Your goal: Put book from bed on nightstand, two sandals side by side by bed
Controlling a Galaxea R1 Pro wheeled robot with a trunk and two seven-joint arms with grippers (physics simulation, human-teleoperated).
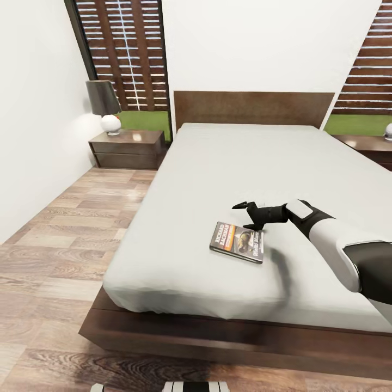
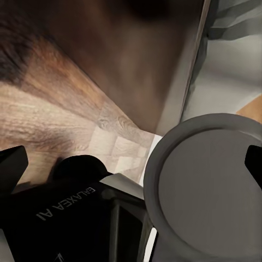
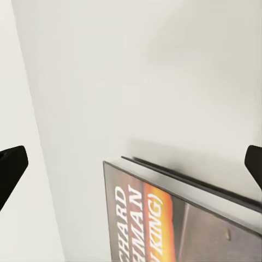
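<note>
Book (image 1: 237,242) lies flat on the bed (image 1: 228,163) mattress, near the foot edge, bare mattress all around it. Right gripper (image 1: 249,215) spread wide, just above the book's far edge, not touching. Left nightstand (image 1: 128,148) by the headboard carries a lamp (image 1: 104,106); open wood floor (image 1: 60,239) along the bed's left side. Right nightstand (image 1: 370,146) cut off at frame edge. Left gripper: fingertip (image 2: 11,166) dark at the frame edges, looks spread.

Bright, even render; left-wrist view perhaps blurred.
</note>
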